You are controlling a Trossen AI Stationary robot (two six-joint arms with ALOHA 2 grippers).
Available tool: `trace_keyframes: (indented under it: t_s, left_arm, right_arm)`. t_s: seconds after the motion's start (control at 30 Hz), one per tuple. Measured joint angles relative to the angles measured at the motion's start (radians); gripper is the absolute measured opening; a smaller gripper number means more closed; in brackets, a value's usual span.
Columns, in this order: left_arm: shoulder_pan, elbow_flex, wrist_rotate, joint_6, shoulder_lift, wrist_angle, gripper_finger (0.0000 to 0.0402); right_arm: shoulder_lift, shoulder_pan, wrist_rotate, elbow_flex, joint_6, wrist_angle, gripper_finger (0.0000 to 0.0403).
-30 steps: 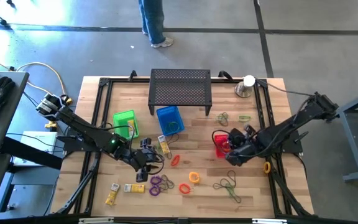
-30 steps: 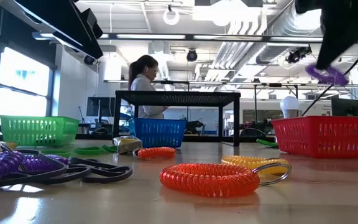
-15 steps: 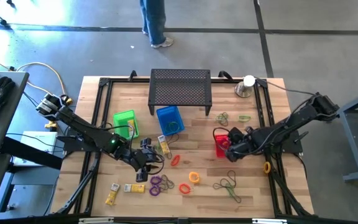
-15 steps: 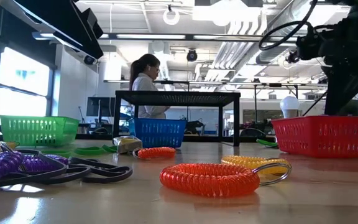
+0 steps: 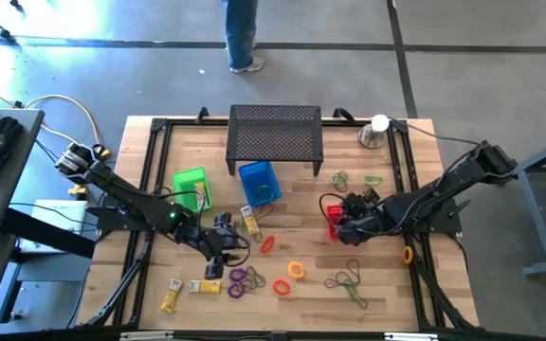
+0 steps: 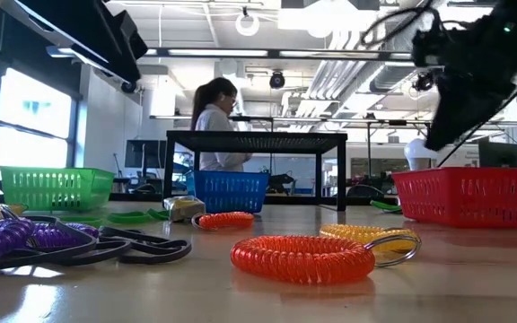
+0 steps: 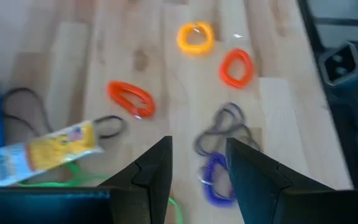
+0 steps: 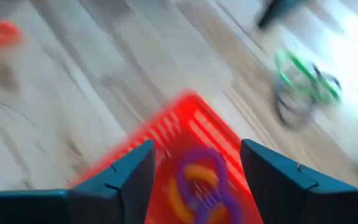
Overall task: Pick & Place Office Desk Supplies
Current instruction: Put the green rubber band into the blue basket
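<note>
Pale wood-plank worktop (image 5: 292, 294), smooth, slight sheen. Black perforated metal stand (image 5: 275, 134), matt. Red (image 6: 470, 195), blue (image 6: 229, 190), green (image 6: 56, 187) mesh baskets, glossy plastic. Orange coiled loop (image 6: 302, 257), shiny plastic. Yellow packet (image 7: 39, 154), glossy printed wrap.

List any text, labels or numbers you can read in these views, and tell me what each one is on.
No text can be read in any view.
Yellow packet, left wrist view: carries print and a small flag-like mark, too blurred to read.
Yellow packets near the table's front left edge, high view: too small to read.
Baskets, black stand and coil loops: no visible lettering.
</note>
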Motion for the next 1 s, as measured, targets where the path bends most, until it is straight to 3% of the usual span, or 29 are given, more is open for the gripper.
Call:
trace_keyframes:
  t_s: [0.23, 0.43, 0.73, 1.0]
  left_arm:
    - [-0.009, 0.000, 0.156, -0.012, 0.000, -0.134, 0.0143]
    - [-0.033, -0.004, 0.083, -0.105, 0.000, -0.286, 0.0143]
    - [0.003, -0.134, 0.019, 0.034, 0.000, -0.202, 0.0143]
    - [0.049, -0.245, 0.034, 0.087, 0.000, -0.004, 0.0143]
  right_arm:
    - [0.000, 0.037, 0.024, 0.000, -0.218, 0.272, 0.0220]
    - [0.000, 0.072, 0.014, 0.000, -0.407, 0.501, 0.0219]
    - [0.000, 0.094, -0.191, 0.001, -0.603, 0.762, 0.0217]
    - [0.000, 0.098, -0.214, 0.001, -0.637, 0.767, 0.0217]
